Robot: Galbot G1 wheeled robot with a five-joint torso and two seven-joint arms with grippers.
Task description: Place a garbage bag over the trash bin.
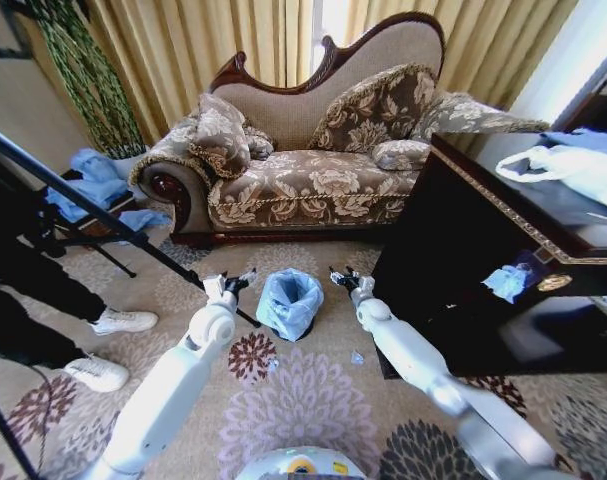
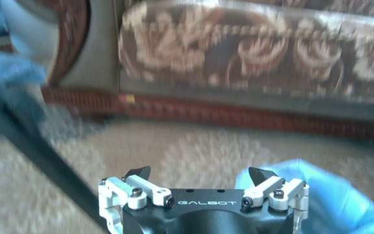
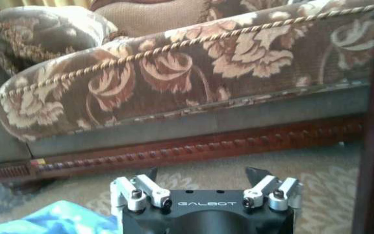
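Flanking garbage bag [image 1: 289, 300] | left gripper [image 1: 235, 283] — jaws apart, empty | right gripper [image 1: 343, 279] — same

You see a light-blue garbage bag [image 1: 289, 300] over the black trash bin [image 1: 305, 330]. The sofa [image 1: 313, 170] is brown with cream flowers. The rug [image 1: 303, 400] is tan with purple and dark flowers. The curtains [image 1: 233, 40] are gold. Both arms are white.
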